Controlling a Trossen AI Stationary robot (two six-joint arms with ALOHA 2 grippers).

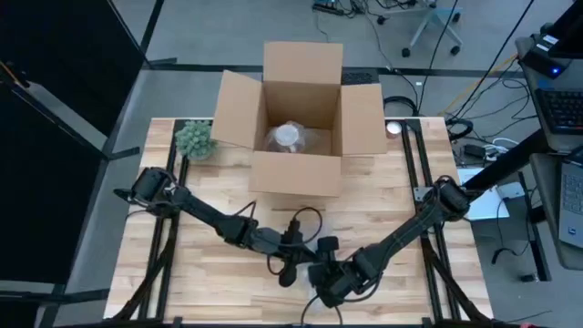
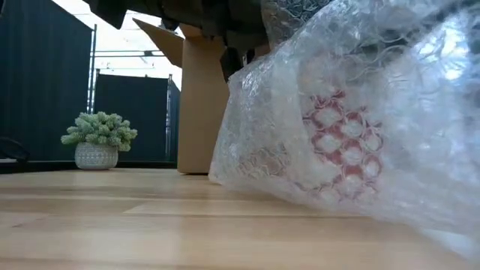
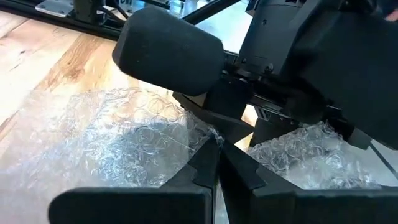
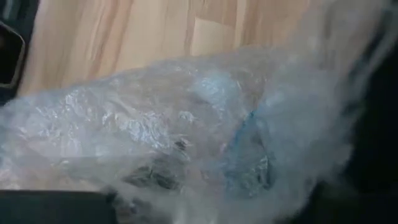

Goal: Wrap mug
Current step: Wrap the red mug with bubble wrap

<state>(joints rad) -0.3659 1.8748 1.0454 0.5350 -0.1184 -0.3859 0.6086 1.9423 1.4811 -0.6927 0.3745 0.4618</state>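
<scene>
A mug with a red and white pattern [image 2: 337, 142] lies inside a bundle of clear bubble wrap [image 2: 300, 112] near the table's front edge. The bundle's underside rests on the wood. Both grippers meet over it. My left gripper [image 3: 217, 158] comes from the left, shut on the wrap [image 3: 124, 137]. My right gripper [image 1: 326, 275] comes from the right and stands close against the bundle. The wrap [image 4: 155, 124] fills the right wrist view, with something blue showing through it. My left gripper pinches a ridge of the bubble wrap [image 3: 214, 134] between its two fingers, which meet at their tips. The fingers slant down toward the table from the left. The sheet spreads out slack on the wood on either side of the fingers.
An open cardboard box [image 1: 301, 118] stands at the table's far middle with a wrapped item [image 1: 290, 137] inside. A small potted plant [image 1: 194, 139] sits at the far left. Bare wood lies between the box and the grippers.
</scene>
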